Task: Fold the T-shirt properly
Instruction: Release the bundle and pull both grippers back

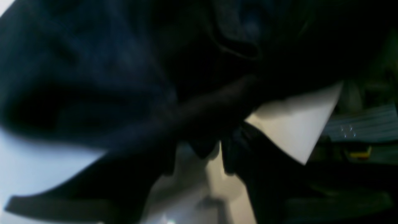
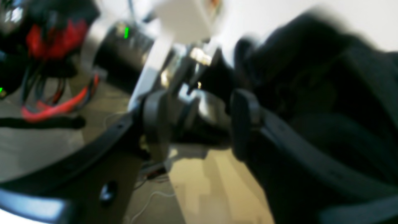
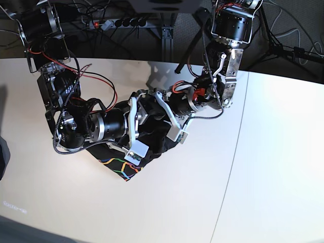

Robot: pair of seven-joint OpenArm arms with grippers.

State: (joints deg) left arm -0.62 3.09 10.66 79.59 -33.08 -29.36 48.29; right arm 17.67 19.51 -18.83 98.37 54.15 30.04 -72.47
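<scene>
Lying bunched on the table (image 3: 263,167), the T-shirt (image 3: 152,139) sits beside the right jaws, which stand apart; left jaws unclear.

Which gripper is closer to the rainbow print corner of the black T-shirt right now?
Right. The right gripper sits just above the rainbow-printed corner of the black jersey T-shirt; the left gripper is farther up and across.

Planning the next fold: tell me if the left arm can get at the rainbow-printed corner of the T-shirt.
Probably not directly. The printed corner of the T-shirt lies just beyond the right gripper, whose arm lies over the cloth beside it; the left gripper would have to reach past it.
</scene>
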